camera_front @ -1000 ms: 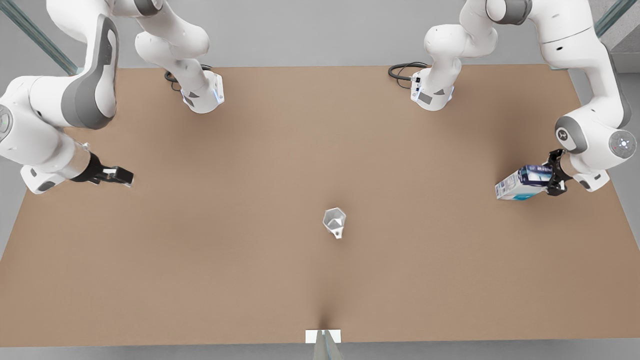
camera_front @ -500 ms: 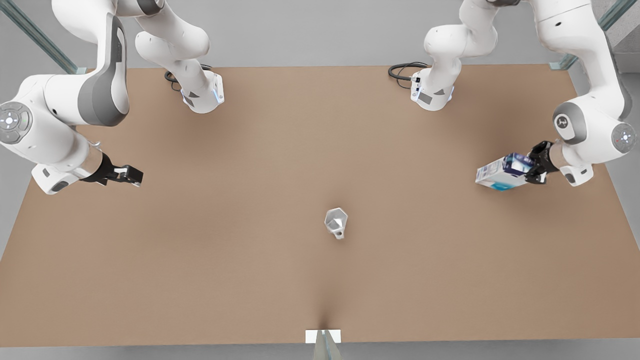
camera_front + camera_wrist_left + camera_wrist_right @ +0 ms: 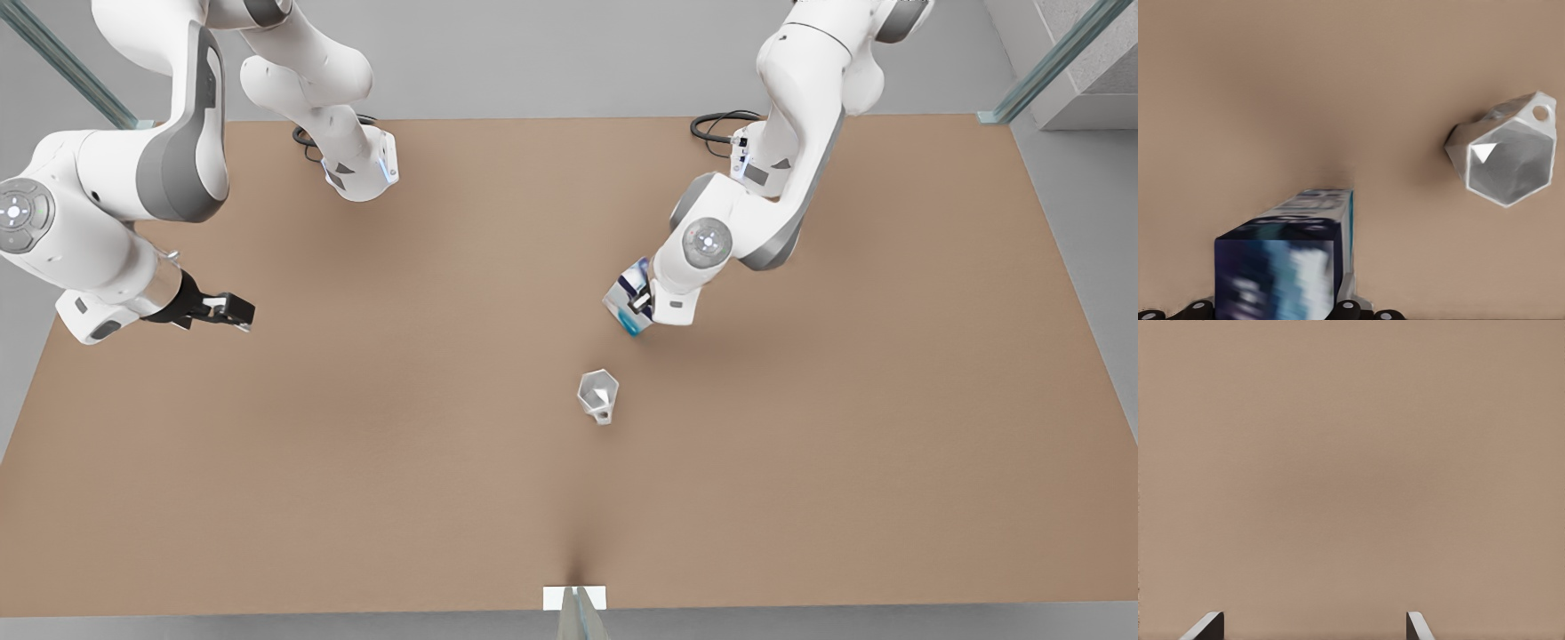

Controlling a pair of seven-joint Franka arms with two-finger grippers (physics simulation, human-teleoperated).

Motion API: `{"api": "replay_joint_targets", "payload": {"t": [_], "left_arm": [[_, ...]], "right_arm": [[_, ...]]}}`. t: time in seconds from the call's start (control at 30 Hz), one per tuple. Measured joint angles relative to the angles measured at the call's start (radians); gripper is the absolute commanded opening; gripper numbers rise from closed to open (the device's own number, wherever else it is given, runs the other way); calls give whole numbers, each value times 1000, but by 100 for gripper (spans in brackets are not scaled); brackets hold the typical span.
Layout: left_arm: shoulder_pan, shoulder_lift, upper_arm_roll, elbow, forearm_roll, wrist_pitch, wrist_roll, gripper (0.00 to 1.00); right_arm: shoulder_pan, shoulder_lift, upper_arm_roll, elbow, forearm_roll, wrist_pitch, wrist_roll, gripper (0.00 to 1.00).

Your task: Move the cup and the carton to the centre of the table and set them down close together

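Grey cup (image 3: 597,395): we see it upright on the brown table (image 3: 356,462), near the centre.
Carton (image 3: 629,302): white and blue, just beyond the cup, apart from it.
Left gripper (image 3: 642,305): we find it clamped on the carton.
Right gripper (image 3: 233,313): waits at the front view's left, fingers (image 3: 1205,628) spread, nothing between.

Black cable (image 3: 716,124) coiled at table's far edge, small white plate (image 3: 574,597) at near edge

I see the grey hexagonal cup (image 3: 597,395) upright near the table (image 3: 356,462) centre. The blue-and-white carton (image 3: 628,303) hangs tilted just beyond it, apart.
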Motion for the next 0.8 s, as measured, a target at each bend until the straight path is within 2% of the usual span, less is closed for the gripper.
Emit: {"api": "replay_joint_targets", "payload": {"t": [0.1, 0.27, 0.3, 0.33, 0.8], "left_arm": [[-56, 93, 5, 89, -23, -3, -144, 58], [-64, 142, 11, 105, -33, -5, -171, 60], [-70, 144, 11, 105, -34, -5, -171, 69], [-69, 147, 11, 106, -34, -6, -169, 100], [-55, 140, 57, 144, -33, -70, -154, 100]], "right_arm": [[-2, -2, -1, 0, 2, -2, -1, 100], [-1, 0, -1, 0, 3, -3, -1, 100], [-1, 1, -1, 0, 3, -3, -1, 100], [-1, 2, -1, 0, 4, -3, -1, 100], [-2, -3, -1, 0, 5, -6, -1, 100]]}}
